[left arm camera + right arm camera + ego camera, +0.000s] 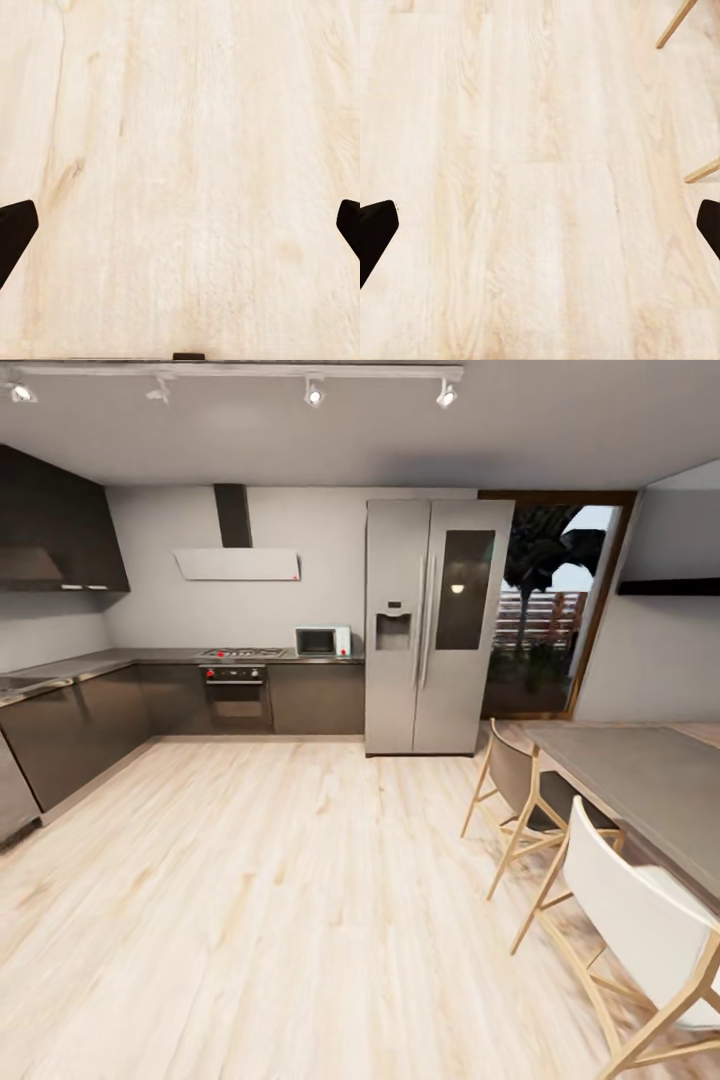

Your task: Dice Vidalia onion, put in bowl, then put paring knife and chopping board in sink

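- Two grippers, left gripper (180, 225) and right gripper (540, 225), hang over the light wood floor (280, 920), fingers spread wide, nothing held.
- Chairs (640, 920) and a table (650, 780) at 3 o'clock.
- Countertop (90, 665) at 10 o'clock; possibly the sink (15, 685) at its edge.
- Fridge (435, 625) at 12 o'clock, farthest.

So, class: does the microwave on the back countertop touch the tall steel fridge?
Apart. The head view shows the microwave left of the fridge, with a strip of bare countertop and grey wall between them.
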